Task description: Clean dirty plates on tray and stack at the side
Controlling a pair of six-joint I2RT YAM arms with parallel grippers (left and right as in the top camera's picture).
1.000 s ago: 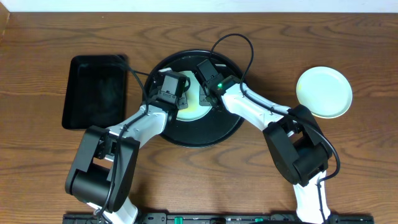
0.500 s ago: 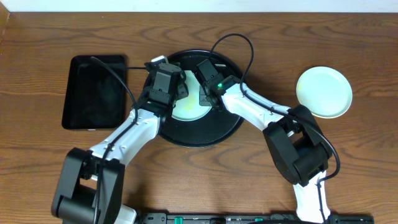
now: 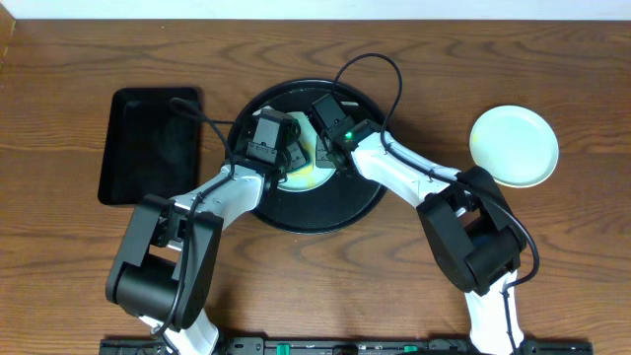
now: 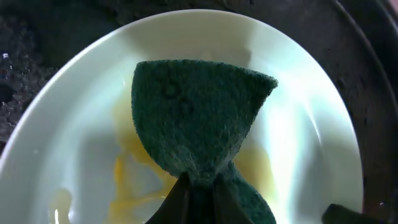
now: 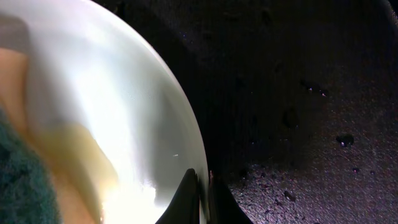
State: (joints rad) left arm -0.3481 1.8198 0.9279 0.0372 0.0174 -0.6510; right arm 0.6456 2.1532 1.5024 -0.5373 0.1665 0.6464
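The left gripper (image 4: 198,190) is clamping a green sponge (image 4: 199,118), which is fanning out just ahead of its jaws onto the pale yellow plate (image 4: 305,124) in the round tray (image 5: 298,93). The yellow smear (image 4: 130,186) is lying just beside those jaws, partly under the sponge, so this arm is the nearer one. The right gripper (image 5: 200,186) is pinching the plate's rim, steadying it.
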